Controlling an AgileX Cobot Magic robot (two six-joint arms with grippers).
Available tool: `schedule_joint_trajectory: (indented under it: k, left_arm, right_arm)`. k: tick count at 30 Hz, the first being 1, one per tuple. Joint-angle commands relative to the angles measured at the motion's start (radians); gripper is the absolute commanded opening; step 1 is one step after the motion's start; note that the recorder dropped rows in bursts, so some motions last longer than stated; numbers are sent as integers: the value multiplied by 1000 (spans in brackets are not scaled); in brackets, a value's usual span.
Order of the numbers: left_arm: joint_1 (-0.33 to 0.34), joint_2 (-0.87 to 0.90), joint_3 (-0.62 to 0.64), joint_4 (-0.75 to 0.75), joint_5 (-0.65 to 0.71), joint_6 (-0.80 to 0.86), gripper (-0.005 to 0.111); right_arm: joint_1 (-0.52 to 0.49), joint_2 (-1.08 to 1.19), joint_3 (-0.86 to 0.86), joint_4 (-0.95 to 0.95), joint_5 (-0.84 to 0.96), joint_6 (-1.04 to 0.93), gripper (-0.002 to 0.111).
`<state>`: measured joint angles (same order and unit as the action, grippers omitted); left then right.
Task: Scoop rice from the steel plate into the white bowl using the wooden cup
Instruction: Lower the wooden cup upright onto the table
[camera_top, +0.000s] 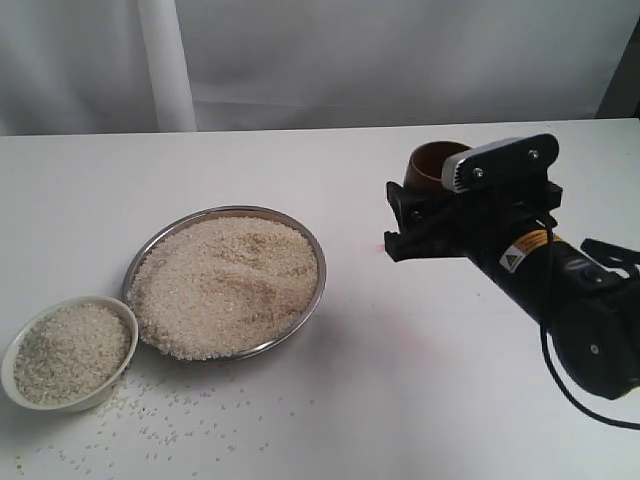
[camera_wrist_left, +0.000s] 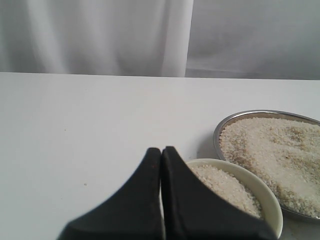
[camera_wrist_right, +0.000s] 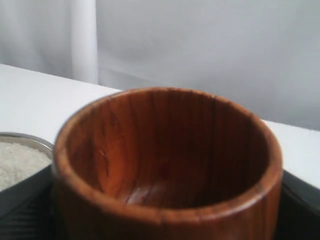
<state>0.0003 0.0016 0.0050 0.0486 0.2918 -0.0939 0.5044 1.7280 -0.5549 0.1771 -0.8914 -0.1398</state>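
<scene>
Right gripper (camera_top: 425, 208) clamped on wooden cup (camera_top: 436, 162), upright, 2 o'clock of steel plate (camera_top: 232, 209), well apart. Left gripper (camera_wrist_left: 161, 162) closed, holding nothing. White bowl (camera_top: 65, 403) at plate's 8 o'clock; rice (camera_top: 225, 280) in both.

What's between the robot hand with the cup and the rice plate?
Just bare white table, in the exterior view, between the black right gripper holding the reddish-brown wooden cup and the shiny steel plate.

The white worktop (camera_top: 450, 400) carries the steel plate (camera_top: 236, 210) left of centre; the white bowl (camera_top: 70, 405) sits against its near-left rim; stray rice (camera_top: 165, 432) lies scattered before both.
</scene>
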Motion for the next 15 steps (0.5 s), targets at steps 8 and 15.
schedule_joint_trajectory:
  k: [8,15]
  left_arm:
    - [-5,-2,-5,-5,-7,-2,0]
    - [-5,-2,-5,-5,-7,-2,0]
  right_arm:
    - [-7,170,30,43,-91,-15,0]
    - [-7,246,30,43,-118,-15,0]
